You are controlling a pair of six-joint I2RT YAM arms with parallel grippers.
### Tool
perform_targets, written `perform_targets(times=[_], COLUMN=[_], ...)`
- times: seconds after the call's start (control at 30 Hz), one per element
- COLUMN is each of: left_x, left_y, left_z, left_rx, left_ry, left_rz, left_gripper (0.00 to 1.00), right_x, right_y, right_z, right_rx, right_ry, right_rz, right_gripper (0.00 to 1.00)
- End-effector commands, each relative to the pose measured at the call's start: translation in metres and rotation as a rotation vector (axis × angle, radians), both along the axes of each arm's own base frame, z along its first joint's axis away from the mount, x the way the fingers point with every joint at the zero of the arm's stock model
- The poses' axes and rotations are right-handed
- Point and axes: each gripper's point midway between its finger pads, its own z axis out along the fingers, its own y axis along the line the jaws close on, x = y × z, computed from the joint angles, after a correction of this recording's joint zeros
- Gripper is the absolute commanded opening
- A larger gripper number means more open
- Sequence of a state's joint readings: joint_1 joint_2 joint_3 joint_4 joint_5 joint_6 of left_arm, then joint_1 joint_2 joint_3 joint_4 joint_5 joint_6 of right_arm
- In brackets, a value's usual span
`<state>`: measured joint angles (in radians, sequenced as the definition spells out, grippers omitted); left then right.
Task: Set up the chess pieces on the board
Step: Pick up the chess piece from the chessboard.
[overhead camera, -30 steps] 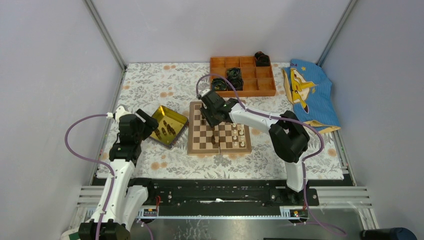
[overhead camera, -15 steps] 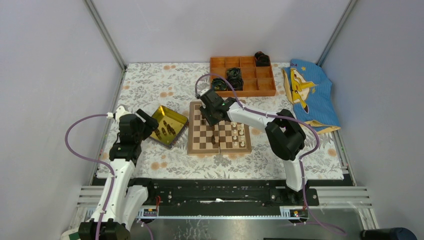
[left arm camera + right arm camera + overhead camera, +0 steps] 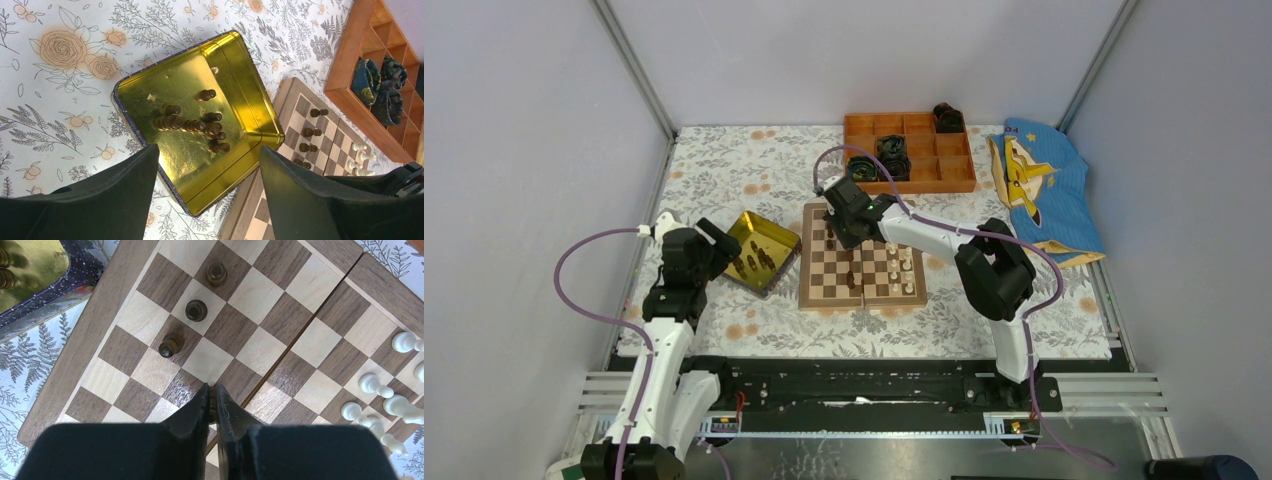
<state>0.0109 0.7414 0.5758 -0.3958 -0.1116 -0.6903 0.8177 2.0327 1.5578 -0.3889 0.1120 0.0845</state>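
board (image 3: 812, 292) mid-worktop (image 3: 724, 160), partly filled. Four dark pieces (image 3: 195, 310) stand in a line near its left edge, pale pieces (image 3: 372, 384) are bunched on the right half. right claw (image 3: 212, 394) is pinched narrow on a dark piece (image 3: 212, 410), just over a square beside the seam (image 3: 300, 326). Step looks like closing the fingers at it, already on the board. Next: set upright, release clear of neighbours. left claw (image 3: 207, 150) is spread wide over the tray (image 3: 250, 100), which holds more dark pieces.

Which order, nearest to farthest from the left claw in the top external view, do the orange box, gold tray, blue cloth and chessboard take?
1. gold tray, directly in front of the left claw.
2. chessboard, at the table's centre.
3. orange box, at the far edge.
4. blue cloth, far right.
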Motion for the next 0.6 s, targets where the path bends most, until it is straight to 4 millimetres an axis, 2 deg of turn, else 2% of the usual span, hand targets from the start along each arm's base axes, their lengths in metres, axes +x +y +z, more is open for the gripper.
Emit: perform_targets(times=[0.0,0.57], left_x=[0.006,0.006], left_y=[-0.005,-0.005], left_z=[0.007,0.007], left_rx=[-0.012,-0.012], left_ry=[-0.046,-0.048], left_rz=[-0.018,-0.016], left_gripper=[0.81,0.81], right_x=[0.011,0.012], right_y=[0.005,0.007], right_z=[0.016,0.027], right_rx=[0.026,0.035], right_ry=[-0.028,-0.043], right_rz=[-0.007,0.003], right_gripper=[0.14,0.12])
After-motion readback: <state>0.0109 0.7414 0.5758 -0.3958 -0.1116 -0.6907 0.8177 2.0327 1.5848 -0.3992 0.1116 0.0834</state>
